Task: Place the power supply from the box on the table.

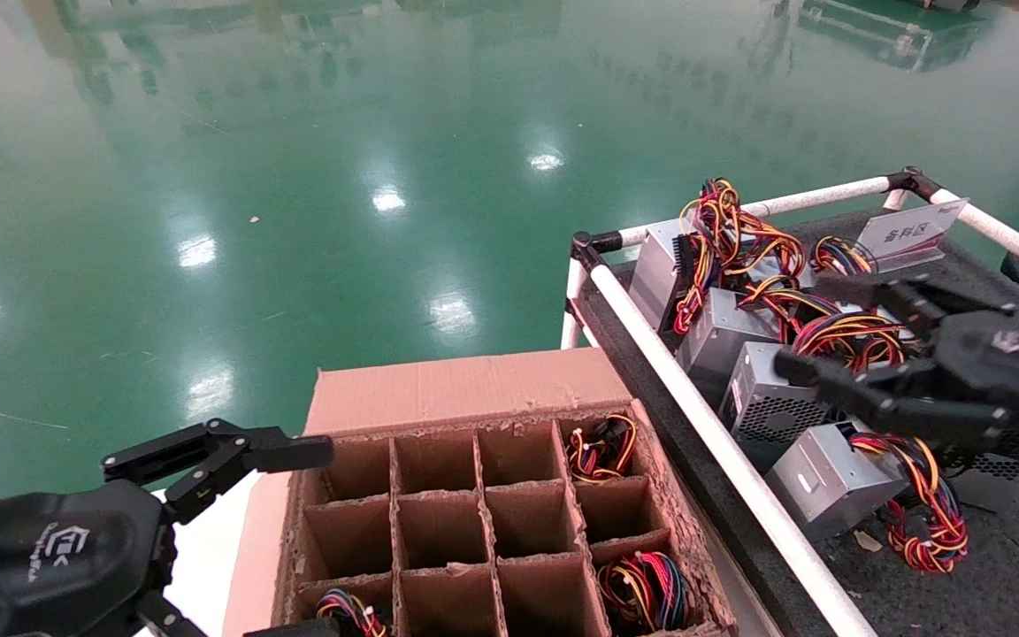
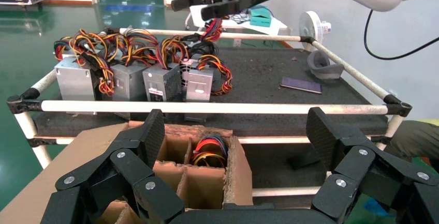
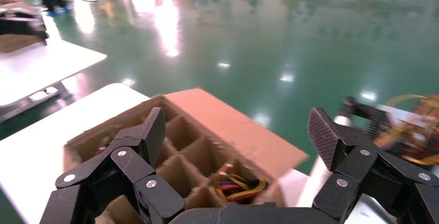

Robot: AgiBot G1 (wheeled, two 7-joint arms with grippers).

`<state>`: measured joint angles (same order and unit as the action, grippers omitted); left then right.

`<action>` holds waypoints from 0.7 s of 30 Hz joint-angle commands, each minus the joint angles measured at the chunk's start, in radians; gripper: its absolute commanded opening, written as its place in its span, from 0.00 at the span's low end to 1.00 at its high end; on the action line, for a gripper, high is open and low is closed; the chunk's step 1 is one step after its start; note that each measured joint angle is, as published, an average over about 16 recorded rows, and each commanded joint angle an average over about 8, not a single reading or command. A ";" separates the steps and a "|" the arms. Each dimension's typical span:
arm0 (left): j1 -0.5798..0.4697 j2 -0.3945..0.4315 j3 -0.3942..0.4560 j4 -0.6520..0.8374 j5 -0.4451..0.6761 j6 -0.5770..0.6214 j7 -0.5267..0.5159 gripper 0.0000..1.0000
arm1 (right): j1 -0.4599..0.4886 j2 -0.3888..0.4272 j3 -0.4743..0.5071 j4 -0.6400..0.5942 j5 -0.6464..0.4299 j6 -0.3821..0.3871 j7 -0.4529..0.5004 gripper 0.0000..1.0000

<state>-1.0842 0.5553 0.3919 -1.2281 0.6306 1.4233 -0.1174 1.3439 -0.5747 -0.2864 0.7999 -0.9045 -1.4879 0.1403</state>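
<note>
The box [image 1: 439, 389] stands low in the middle of the head view, its dividers forming square cells. Wire bundles of a power supply show in its far right cell [image 1: 602, 447] [image 3: 240, 185], its near right cell [image 1: 647, 588] [image 2: 209, 151] and a near left cell [image 1: 350, 610]. My right gripper [image 1: 806, 326] [image 3: 238, 131] hangs open and empty over the table [image 1: 1005, 566], above the units lying there. My left gripper [image 1: 297, 541] [image 2: 237, 131] is open and empty at the box's left side.
Several grey units with coloured wires [image 1: 766, 407] [image 2: 155, 79] lie along the table's white rail [image 1: 704, 425]. A small white sign [image 1: 912, 230] stands at the back. A flat dark slab [image 2: 301, 85] lies on the felt. The box rests on a white surface [image 1: 200, 548].
</note>
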 commanded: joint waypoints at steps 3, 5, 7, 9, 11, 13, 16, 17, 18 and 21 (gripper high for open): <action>0.000 0.000 0.000 0.000 0.000 0.000 0.000 1.00 | -0.047 -0.006 0.001 0.084 0.030 -0.001 0.008 1.00; 0.000 0.000 0.000 0.000 0.000 0.000 0.000 1.00 | -0.070 -0.009 0.002 0.125 0.045 -0.002 0.012 1.00; 0.000 0.000 0.000 0.000 0.000 0.000 0.000 1.00 | -0.093 -0.013 0.002 0.167 0.060 -0.003 0.016 1.00; 0.000 0.000 0.000 0.000 0.000 0.000 0.000 1.00 | -0.116 -0.016 0.003 0.209 0.075 -0.003 0.020 1.00; 0.000 0.000 0.000 0.000 0.000 0.000 0.000 1.00 | -0.139 -0.019 0.004 0.250 0.090 -0.004 0.024 1.00; 0.000 0.000 0.000 0.000 0.000 0.000 0.000 1.00 | -0.163 -0.022 0.004 0.293 0.105 -0.005 0.029 1.00; 0.000 0.000 0.000 0.000 0.000 0.000 0.000 1.00 | -0.198 -0.027 0.005 0.356 0.128 -0.006 0.035 1.00; 0.000 0.000 0.000 0.000 0.000 0.000 0.000 1.00 | -0.210 -0.028 0.005 0.377 0.135 -0.006 0.037 1.00; 0.000 0.000 0.000 0.000 0.000 0.000 0.000 1.00 | -0.221 -0.030 0.006 0.398 0.143 -0.006 0.039 1.00; 0.000 0.000 0.000 0.000 0.000 0.000 0.000 1.00 | -0.251 -0.034 0.006 0.451 0.162 -0.007 0.044 1.00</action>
<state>-1.0841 0.5553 0.3919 -1.2280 0.6306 1.4232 -0.1174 1.0987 -0.6079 -0.2803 1.2409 -0.7462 -1.4950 0.1832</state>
